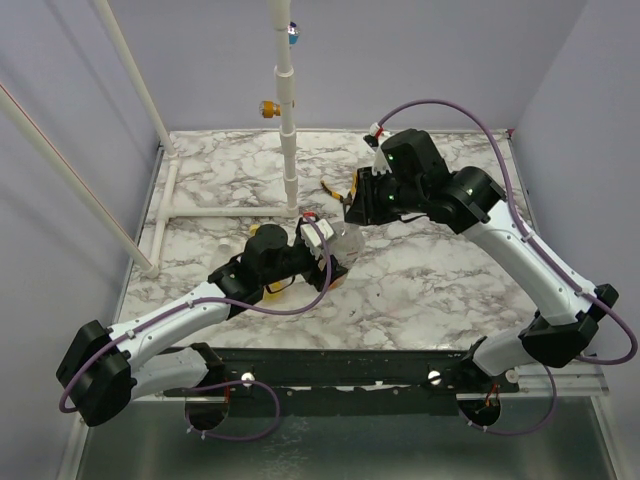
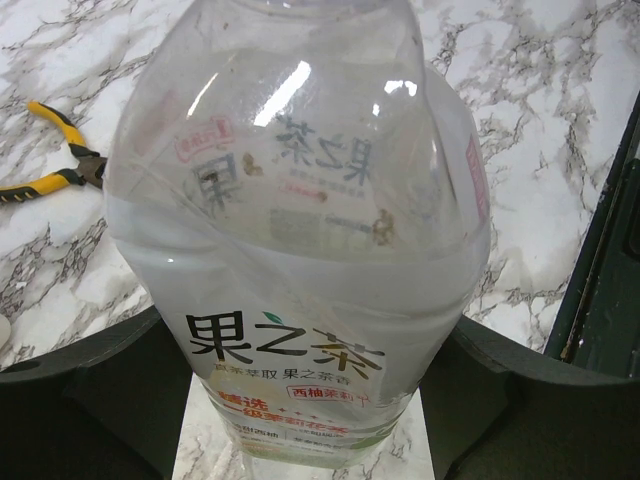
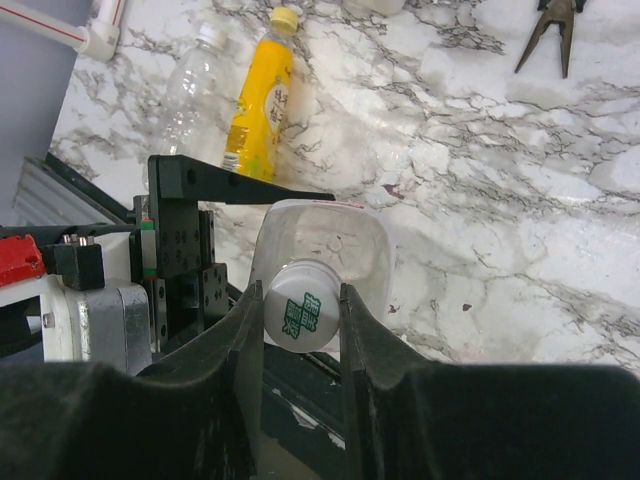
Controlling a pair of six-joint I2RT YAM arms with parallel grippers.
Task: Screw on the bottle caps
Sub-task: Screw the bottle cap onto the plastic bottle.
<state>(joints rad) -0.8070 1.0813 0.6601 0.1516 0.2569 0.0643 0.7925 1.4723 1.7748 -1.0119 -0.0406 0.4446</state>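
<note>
My left gripper (image 2: 310,400) is shut on a clear bottle (image 2: 300,230) with a white label, one finger on each side of its body. In the top view that bottle (image 1: 343,243) reaches from the left gripper (image 1: 318,250) toward my right gripper (image 1: 355,212). The right gripper (image 3: 300,312) is shut on the whitish cap (image 3: 300,318) with green print, which sits at the bottle's neck (image 3: 330,245). A yellow bottle (image 3: 262,100) with a yellow cap (image 3: 285,18) on it lies on the table further off. No blue cap shows.
Yellow-handled pliers (image 2: 50,160) lie on the marble table (image 1: 440,270), behind the right gripper in the top view (image 1: 338,190). Another clear bottle (image 3: 195,95) lies beside the yellow one. A white pipe frame (image 1: 288,130) stands at the back and left.
</note>
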